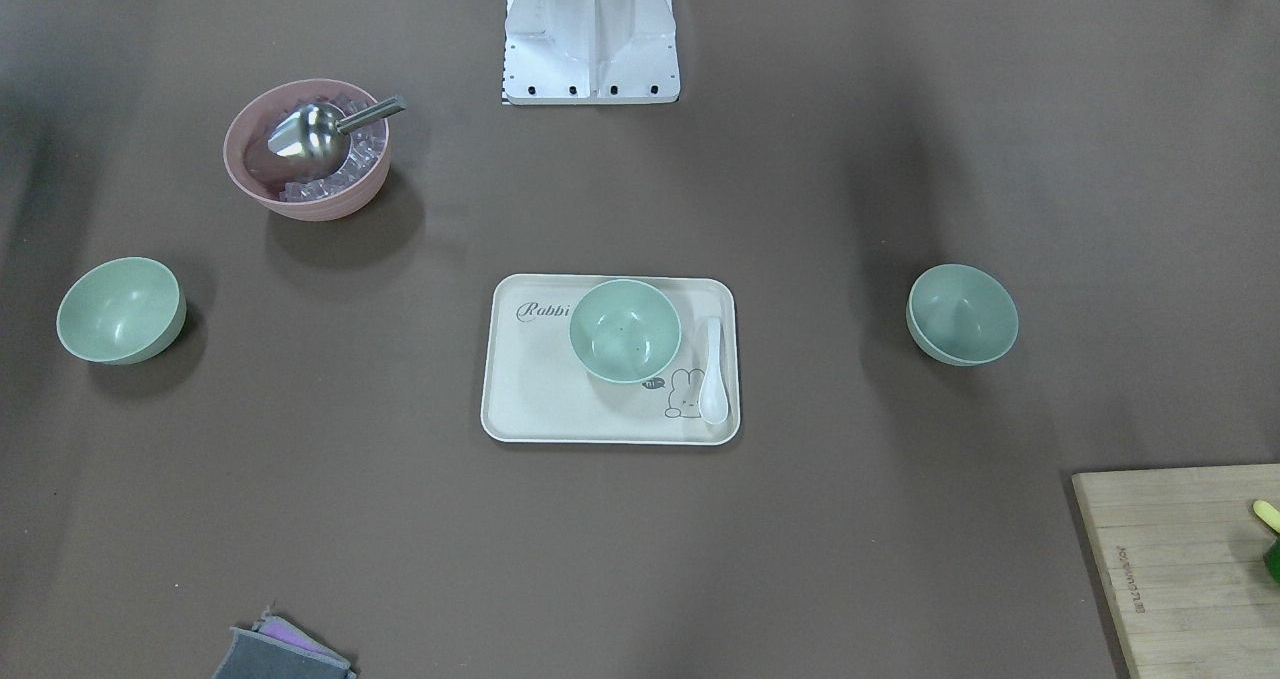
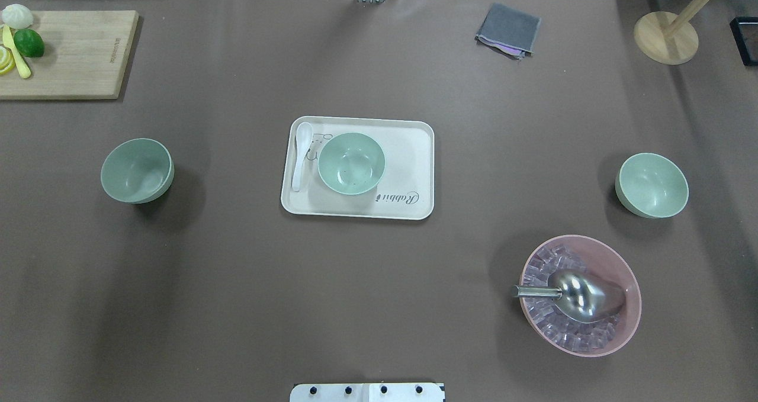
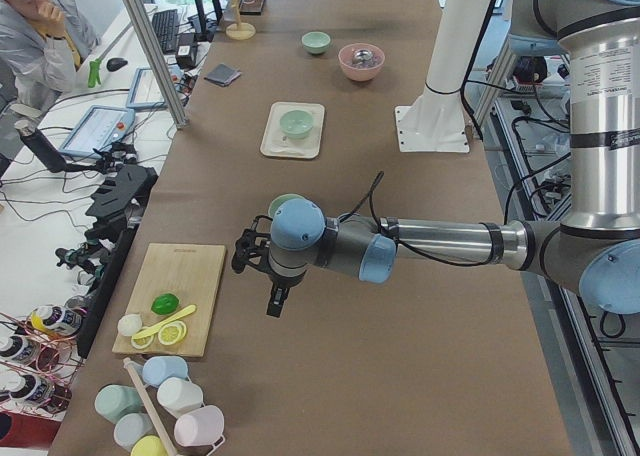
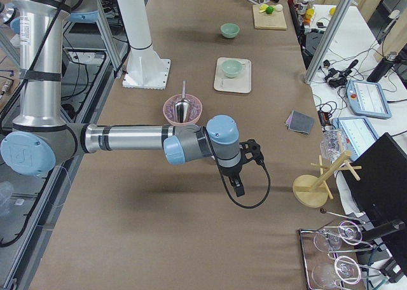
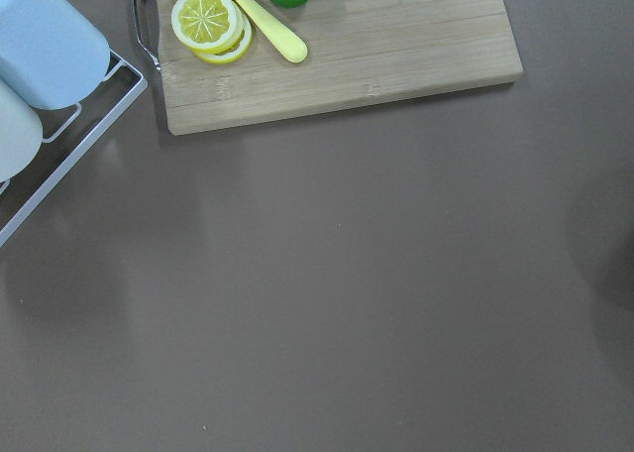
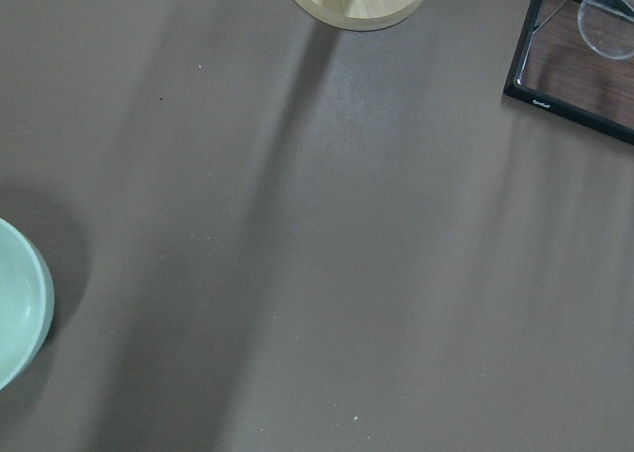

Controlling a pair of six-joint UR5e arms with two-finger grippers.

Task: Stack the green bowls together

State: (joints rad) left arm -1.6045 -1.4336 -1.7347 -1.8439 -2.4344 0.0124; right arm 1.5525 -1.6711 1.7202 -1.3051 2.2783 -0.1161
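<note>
Three pale green bowls stand upright and apart on the brown table. One green bowl is on the left, one green bowl sits on the cream tray, and one green bowl is on the right. My left gripper hangs above the table near the left bowl, toward the cutting board. My right gripper hangs past the right bowl, whose rim shows in the right wrist view. I cannot tell whether either gripper is open or shut. Neither shows in the overhead view.
A pink bowl with ice cubes and a metal scoop stands near the right bowl. A white spoon lies on the tray. A cutting board with lime and lemon, a grey cloth and a wooden stand line the far edge.
</note>
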